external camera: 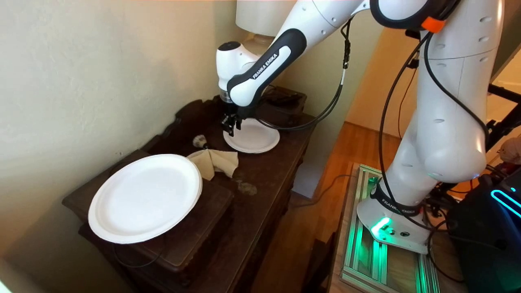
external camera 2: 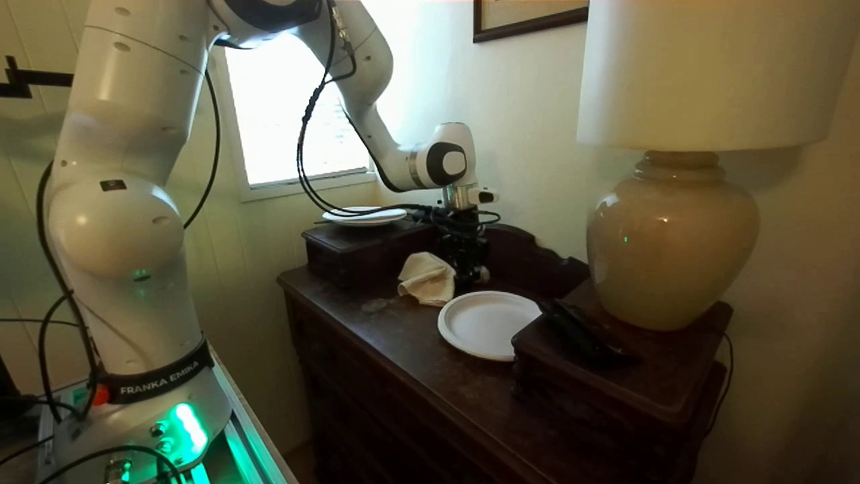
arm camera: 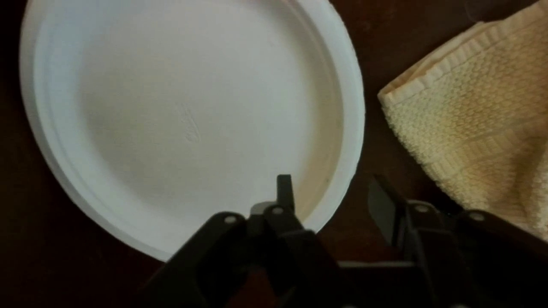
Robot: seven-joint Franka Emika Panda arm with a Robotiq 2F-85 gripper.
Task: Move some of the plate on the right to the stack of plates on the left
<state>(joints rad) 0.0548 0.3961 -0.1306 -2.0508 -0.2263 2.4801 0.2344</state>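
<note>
Dresser below your tool: jaws half apart, empty, above edge of small plate; likely pre-grasp: lower, pinch.

My base at 4 o'clock in exterior view, status light glowing green. My shoulder at 3 o'clock in exterior view, elbow up at 1, cut by top edge. Forearm slanting down toward 8 o'clock in exterior view. Wrist bent; my gripper points to 6 o'clock in both exterior views. In wrist view, gripper stands at 5 o'clock; black fingers spread apart, one tip near 6 o'clock, other near 4, pads facing across gap.
</note>
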